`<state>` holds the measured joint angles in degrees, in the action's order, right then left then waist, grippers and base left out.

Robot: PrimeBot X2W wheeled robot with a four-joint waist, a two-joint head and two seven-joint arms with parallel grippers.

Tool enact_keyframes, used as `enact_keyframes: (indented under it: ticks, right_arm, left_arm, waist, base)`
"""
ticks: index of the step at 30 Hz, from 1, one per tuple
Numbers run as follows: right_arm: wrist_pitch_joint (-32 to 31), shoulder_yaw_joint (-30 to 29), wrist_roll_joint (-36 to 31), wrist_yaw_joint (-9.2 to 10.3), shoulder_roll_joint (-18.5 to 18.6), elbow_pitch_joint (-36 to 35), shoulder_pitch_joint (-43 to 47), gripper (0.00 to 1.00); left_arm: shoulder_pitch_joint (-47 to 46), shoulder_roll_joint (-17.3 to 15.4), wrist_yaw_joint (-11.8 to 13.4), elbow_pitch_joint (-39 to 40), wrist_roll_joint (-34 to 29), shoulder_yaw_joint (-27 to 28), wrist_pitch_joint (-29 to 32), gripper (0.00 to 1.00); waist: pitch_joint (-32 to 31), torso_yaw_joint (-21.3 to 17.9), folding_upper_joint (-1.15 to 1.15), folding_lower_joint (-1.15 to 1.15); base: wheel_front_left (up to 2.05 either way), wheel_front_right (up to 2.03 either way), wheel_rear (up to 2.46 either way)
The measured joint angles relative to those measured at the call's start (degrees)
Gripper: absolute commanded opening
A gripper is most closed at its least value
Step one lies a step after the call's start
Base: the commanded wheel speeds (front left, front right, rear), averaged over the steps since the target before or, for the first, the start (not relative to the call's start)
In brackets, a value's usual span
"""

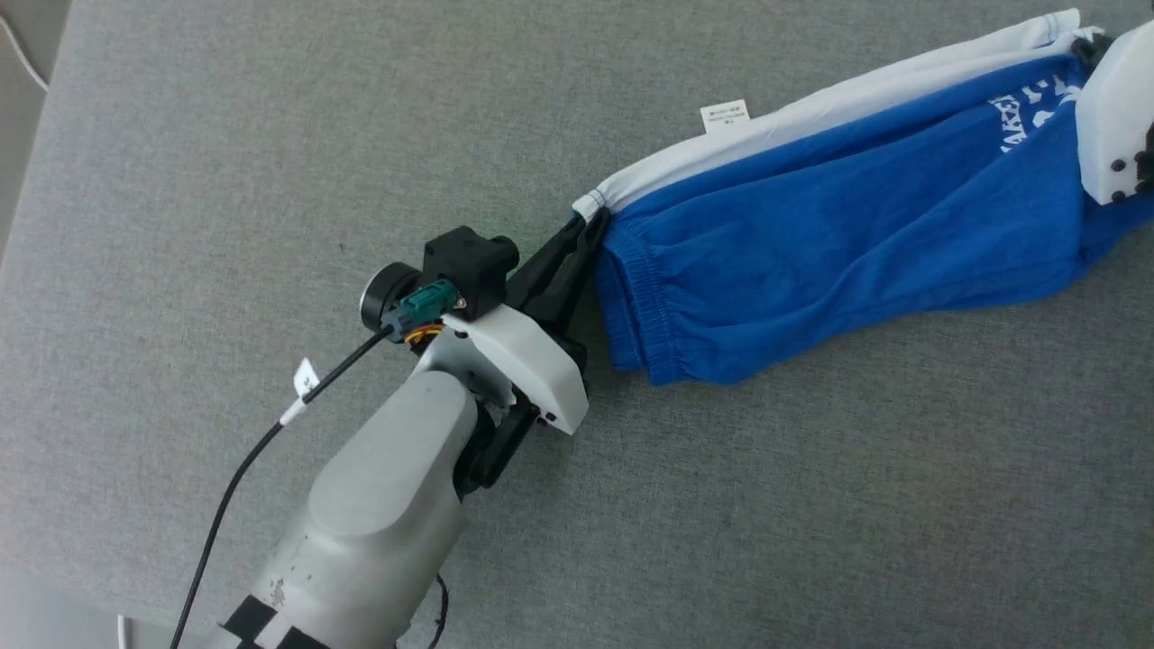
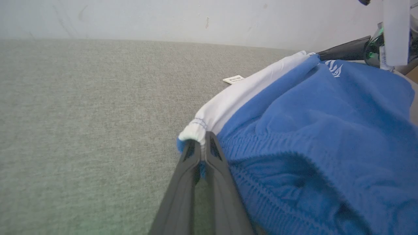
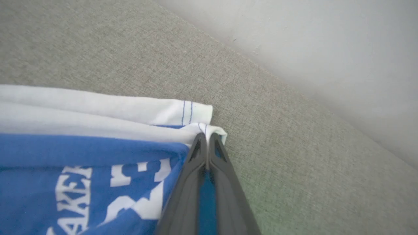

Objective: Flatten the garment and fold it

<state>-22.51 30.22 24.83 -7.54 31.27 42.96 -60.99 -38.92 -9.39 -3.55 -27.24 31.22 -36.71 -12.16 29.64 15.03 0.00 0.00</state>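
Observation:
The bright blue shorts (image 1: 838,225) with a white side stripe (image 1: 811,113) lie stretched across the grey surface, running from the centre to the upper right. My left gripper (image 1: 590,221) is shut on the waistband corner (image 2: 196,132) where white meets blue. My right gripper (image 3: 206,137) is shut on the hem corner at the other end, beside the white "Lakers" print (image 3: 107,192). In the head view its white housing (image 1: 1118,117) sits just beside that corner. A small white label (image 1: 726,114) sticks out from the stripe's far edge.
The grey fabric-covered surface (image 1: 270,135) stretches wide to the left and below the shorts. A pale wall (image 2: 163,18) borders its far side. A black cable (image 1: 234,478) runs along my left forearm.

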Motion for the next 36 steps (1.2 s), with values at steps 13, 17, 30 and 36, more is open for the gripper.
enact_keyframes:
  ticks: [13,17,30,36]
  right_arm:
    - [13.06,3.75,7.16,0.00,-2.48,5.50,3.88,1.00]
    - [18.24,4.34,10.71,0.00,-2.55,4.08,6.23,1.00]
    - [34.42,2.27,18.85,0.00,-0.12,-4.01,19.76,1.00]
    - [36.86,-4.61,18.79,0.00,-0.90,-10.11,28.81,1.00]
  left_arm:
    - [4.04,-1.35,0.32,-3.92,1.16,0.91,-1.26,1.00]
    - [7.20,-3.00,1.36,-3.18,2.20,2.68,-1.58,1.00]
    - [20.24,-5.27,7.77,11.55,1.90,13.16,-2.56,1.00]
    - [28.67,-4.32,8.23,18.98,-3.60,19.28,-2.56,1.00]
  waist:
    - [-8.24,-1.42,0.00,0.00]
    - [-12.09,-2.21,0.00,-0.01]
    - [-23.44,-5.03,0.00,-0.02]
    - [-26.41,-6.99,0.00,-0.01]
  base:
    - [0.00,0.00,0.00]
    - [0.00,0.00,0.00]
    - [0.00,0.00,0.00]
    - [0.00,0.00,0.00]
